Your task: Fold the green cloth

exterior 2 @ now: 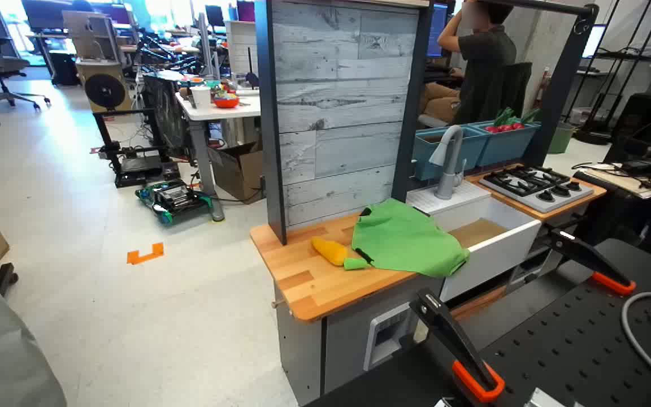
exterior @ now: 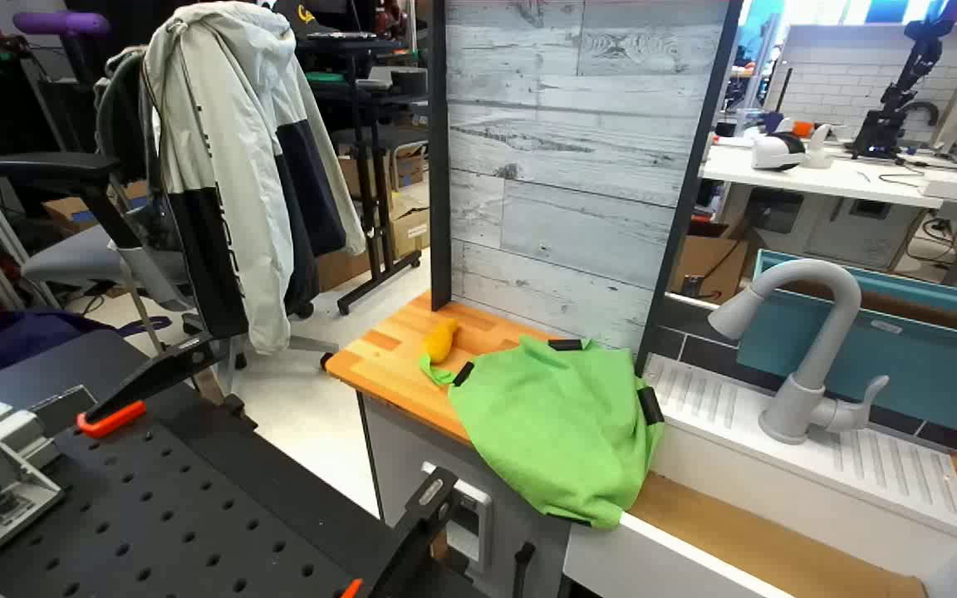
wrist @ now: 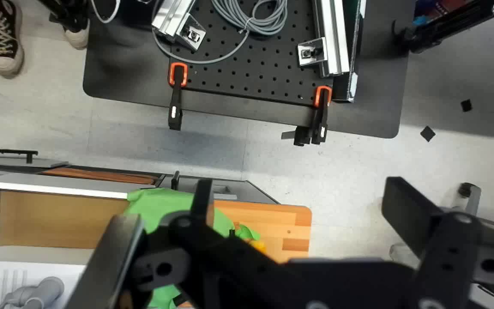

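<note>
The green cloth [exterior: 561, 423] lies spread and rumpled with black patches along its edges. It rests on the wooden counter [exterior: 387, 340] and hangs over the front edge and the corner of the sink. It also shows in an exterior view [exterior 2: 404, 240]. In the wrist view the cloth [wrist: 157, 206] is partly hidden behind the left finger and gripper body. My gripper [wrist: 300, 197] is wide open with nothing between its fingers. It appears high above the counter, apart from the cloth. The gripper is out of view in both exterior views.
A yellow toy vegetable [exterior: 440, 340] lies beside the cloth. The sink [exterior 2: 506, 237] with its grey faucet [exterior: 811, 349] adjoins the counter. A wood-patterned panel [exterior: 561, 166] stands behind it. A black table [wrist: 247, 105] with orange-tipped clamps [wrist: 176, 94] faces the counter.
</note>
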Tool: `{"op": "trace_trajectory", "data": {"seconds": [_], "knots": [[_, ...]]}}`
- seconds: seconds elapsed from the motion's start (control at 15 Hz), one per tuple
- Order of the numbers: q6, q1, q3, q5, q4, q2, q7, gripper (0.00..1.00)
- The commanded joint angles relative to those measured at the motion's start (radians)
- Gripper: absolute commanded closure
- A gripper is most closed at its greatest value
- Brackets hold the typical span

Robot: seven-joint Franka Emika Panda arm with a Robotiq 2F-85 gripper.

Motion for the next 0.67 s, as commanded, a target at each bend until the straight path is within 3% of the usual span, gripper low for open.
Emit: {"op": "trace_trajectory", "data": {"seconds": [0.0, 0.6], "knots": [[-0.003, -0.02, 0.018, 0.003, 0.003, 0.001, -0.003, 0.0], [0.02, -0.019, 0.019, -0.001, -0.002, 0.006, -0.008, 0.0]]}}
